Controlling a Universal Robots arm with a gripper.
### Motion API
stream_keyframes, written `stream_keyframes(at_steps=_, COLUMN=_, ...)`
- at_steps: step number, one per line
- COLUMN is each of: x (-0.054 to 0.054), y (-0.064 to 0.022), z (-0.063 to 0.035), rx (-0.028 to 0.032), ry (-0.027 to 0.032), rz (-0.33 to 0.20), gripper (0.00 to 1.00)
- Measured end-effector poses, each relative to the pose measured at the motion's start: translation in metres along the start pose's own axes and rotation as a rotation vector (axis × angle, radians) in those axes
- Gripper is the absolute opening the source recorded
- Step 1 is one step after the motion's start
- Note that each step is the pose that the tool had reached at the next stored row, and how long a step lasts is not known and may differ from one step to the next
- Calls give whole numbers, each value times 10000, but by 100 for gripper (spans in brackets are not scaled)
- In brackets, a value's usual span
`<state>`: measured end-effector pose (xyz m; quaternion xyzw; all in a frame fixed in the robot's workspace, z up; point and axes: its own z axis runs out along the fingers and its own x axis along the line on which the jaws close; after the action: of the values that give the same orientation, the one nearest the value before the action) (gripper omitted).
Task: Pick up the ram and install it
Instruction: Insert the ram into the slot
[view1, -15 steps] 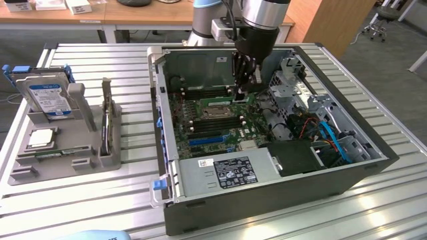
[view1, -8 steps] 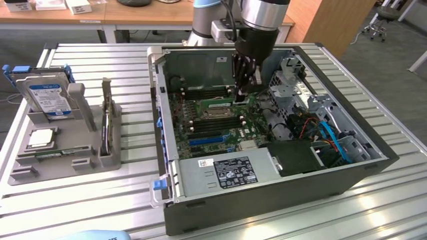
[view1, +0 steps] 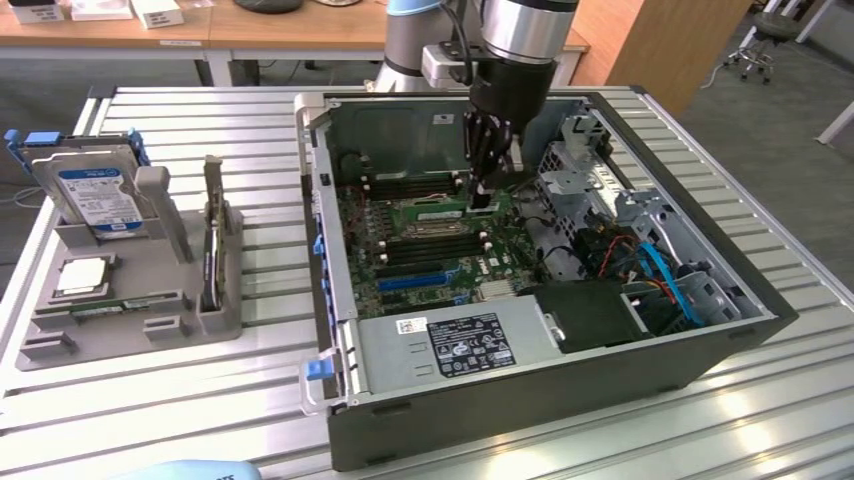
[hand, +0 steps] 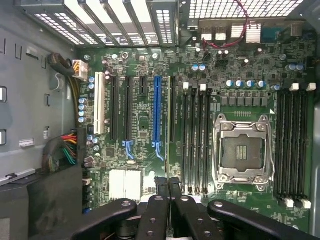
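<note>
End effector (hand: 167, 182) on ram (view1: 443, 208), lengthwise along slots (view1: 424, 240)

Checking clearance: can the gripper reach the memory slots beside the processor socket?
Probably yes: the case lies open, the gripper, jaws shut on the ram, hangs inside it close to the memory slots, which stand empty with no cable across them.

The arm (view1: 523, 25) enters at the upper middle of the exterior view and hangs almost straight down, a silver wrist section above a black body. The claw (view1: 478, 196) points downward, just above the frame's centre. Its two dark fingers (hand: 161, 200) are pressed together side by side, black linkage bars splayed out either side.
</note>
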<state>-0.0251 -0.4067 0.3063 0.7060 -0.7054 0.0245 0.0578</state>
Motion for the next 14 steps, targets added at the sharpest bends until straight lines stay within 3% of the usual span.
stream_keyframes(at_steps=14, x=-65, y=0, z=11, rx=0, ry=-1, rz=15, gripper=12)
